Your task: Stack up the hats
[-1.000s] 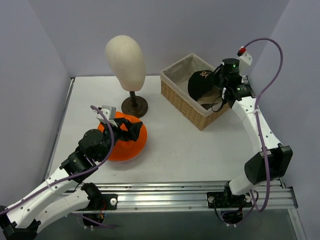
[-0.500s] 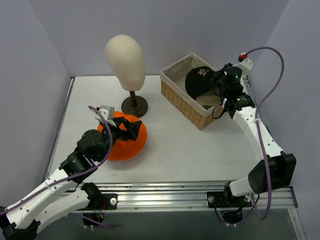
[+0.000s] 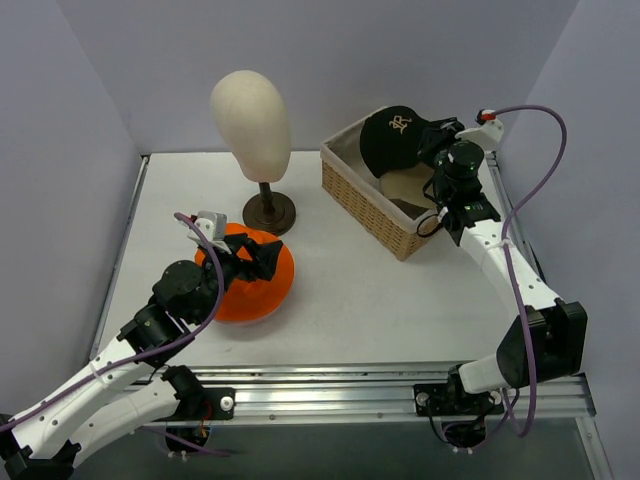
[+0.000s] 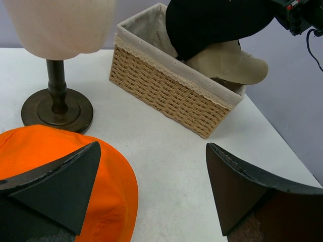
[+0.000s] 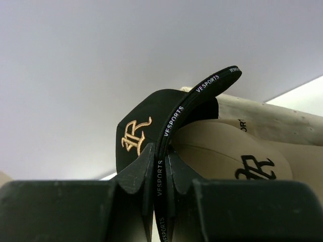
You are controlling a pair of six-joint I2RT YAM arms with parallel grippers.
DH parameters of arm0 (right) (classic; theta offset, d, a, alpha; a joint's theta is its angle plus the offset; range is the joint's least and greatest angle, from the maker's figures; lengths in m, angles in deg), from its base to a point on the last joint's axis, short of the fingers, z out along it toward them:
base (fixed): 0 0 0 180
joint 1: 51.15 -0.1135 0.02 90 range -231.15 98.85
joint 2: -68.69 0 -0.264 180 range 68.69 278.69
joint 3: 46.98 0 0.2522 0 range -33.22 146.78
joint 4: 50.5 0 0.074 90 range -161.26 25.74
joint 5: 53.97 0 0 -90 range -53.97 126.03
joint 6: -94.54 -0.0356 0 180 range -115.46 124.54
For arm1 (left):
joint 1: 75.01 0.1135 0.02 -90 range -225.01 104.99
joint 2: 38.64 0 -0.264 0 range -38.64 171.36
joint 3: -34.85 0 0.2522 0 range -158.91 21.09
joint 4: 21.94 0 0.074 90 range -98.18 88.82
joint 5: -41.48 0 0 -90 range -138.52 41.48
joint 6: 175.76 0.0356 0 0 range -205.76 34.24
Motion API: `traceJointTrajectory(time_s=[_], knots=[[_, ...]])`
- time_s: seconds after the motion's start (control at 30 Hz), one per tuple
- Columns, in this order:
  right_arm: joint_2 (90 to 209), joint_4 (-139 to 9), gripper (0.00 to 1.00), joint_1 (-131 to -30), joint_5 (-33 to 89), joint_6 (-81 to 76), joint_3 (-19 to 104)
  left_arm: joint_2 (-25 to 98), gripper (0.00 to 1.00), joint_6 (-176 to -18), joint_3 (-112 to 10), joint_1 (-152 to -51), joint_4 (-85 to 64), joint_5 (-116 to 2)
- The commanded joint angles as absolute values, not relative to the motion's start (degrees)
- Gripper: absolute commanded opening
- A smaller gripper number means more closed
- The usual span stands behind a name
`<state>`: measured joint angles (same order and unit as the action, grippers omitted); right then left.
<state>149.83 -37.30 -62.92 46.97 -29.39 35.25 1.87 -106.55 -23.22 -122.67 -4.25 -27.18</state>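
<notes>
Change over the last second: the black cap [image 3: 390,135] goes from lying low inside the basket [image 3: 365,205] to hanging above its far rim, clear of the liner. The right claw [image 5: 160,161] is pressed together on the edge of the cap's brim, which stands sandwiched between the two fingers. The left claw [image 4: 151,151] does not move over the same span. It is spread wide, hovering just over the orange hat [image 3: 262,290] at near left and gripping nothing.

Meaning: the pick from the basket looks done. A carry leftward to the orange hat is the probable next step, with that hat as the likely base. Nothing is stacked yet. The tan cap [image 3: 405,185] lies in the basket at far right. No pink hat is in view.

Materials:
- Black cap: stiff curved brim with white lettering along the edge, structured crown, gold embroidered emblem.
- Tan cap: matte cloth, domed, black letter emblem.
- Orange hat: limp fabric, round, brim spread flat on the white desk [image 3: 350,300].
- Basket: woven wicker, rectangular, pale cloth liner folded over the rim.

Held by the brim alone, the black cap may swing.
</notes>
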Motion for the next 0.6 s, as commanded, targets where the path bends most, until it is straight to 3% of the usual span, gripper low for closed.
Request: traceJointTrajectory(time_s=[0.0,0.57], knots=[[148.93,-27.95,0.0,-64.06,47.72,-28.51,38.75,1.35,0.94,-106.76,-22.85,-122.91,-7.12,-26.19],[152.09,-22.34,0.0,-65.56,45.87,-27.1,42.11,1.88,0.94,-106.59,-22.77,-122.91,-7.21,-25.84]])
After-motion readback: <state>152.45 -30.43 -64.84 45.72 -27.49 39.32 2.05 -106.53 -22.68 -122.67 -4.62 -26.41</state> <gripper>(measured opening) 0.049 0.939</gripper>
